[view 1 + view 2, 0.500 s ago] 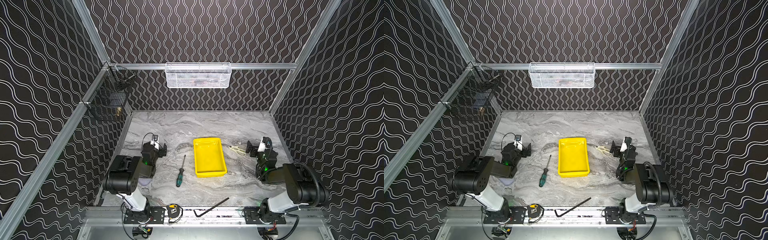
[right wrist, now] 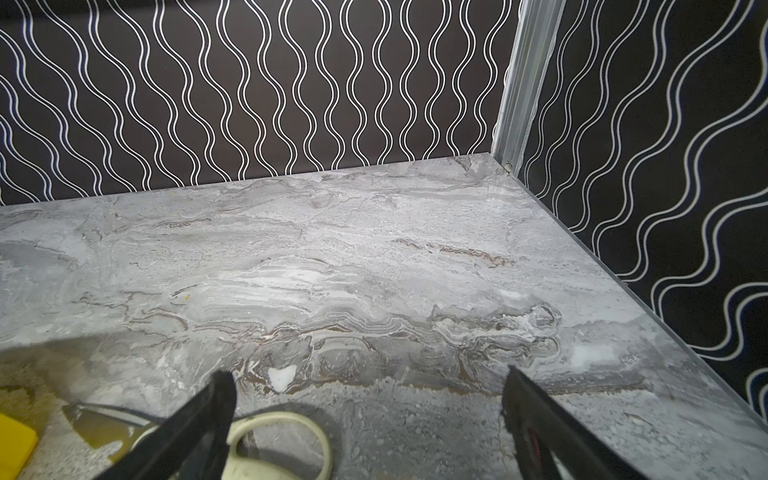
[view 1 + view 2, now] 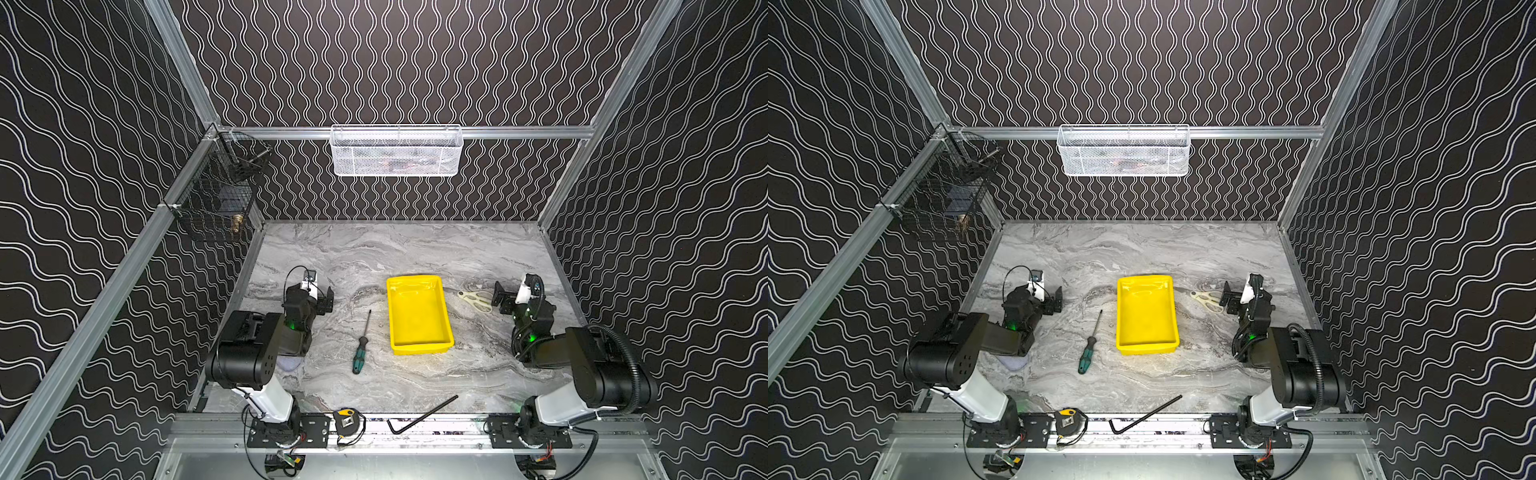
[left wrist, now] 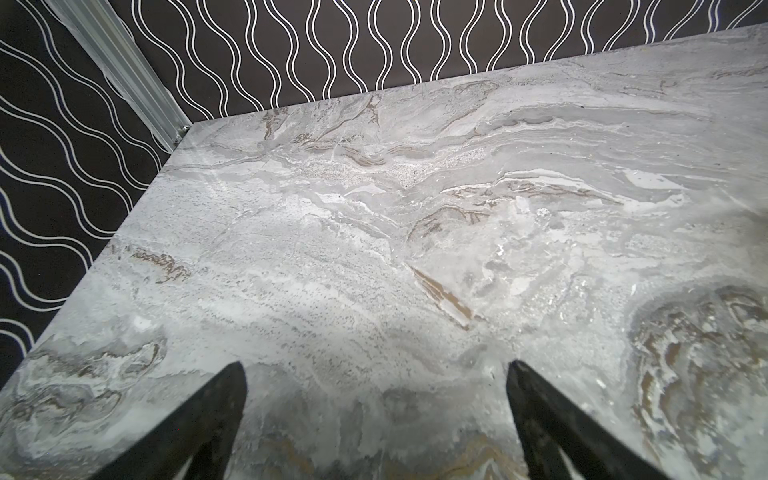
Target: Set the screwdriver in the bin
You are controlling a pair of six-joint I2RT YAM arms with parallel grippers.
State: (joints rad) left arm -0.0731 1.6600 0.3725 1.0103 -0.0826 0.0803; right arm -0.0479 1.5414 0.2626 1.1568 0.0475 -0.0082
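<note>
Left wrist view gives you only the table [image 4: 374, 228] between the wide-apart left gripper [image 4: 374, 365], but in both top views you see the screwdriver [image 3: 363, 340] near the bin [image 3: 422, 349], not touching; the right gripper [image 2: 365, 374] is also wide.

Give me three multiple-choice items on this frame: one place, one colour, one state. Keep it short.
1. Where does the screwdriver lie relative to the bin?
A. inside it
B. on the table, beside it and apart from it
C. leaning on its rim

2. What colour is the screwdriver's handle?
A. red
B. yellow
C. teal-green and black

3. What state is the left hand in?
A. open and empty
B. shut on the screwdriver
C. shut on the bin's rim

Key:
1 B: both top views show it flat on the marble left of the bin, with a gap between them.
2 C: in both top views the handle is teal-green with black.
3 A: the left wrist view shows its fingers wide apart over bare table.
</note>
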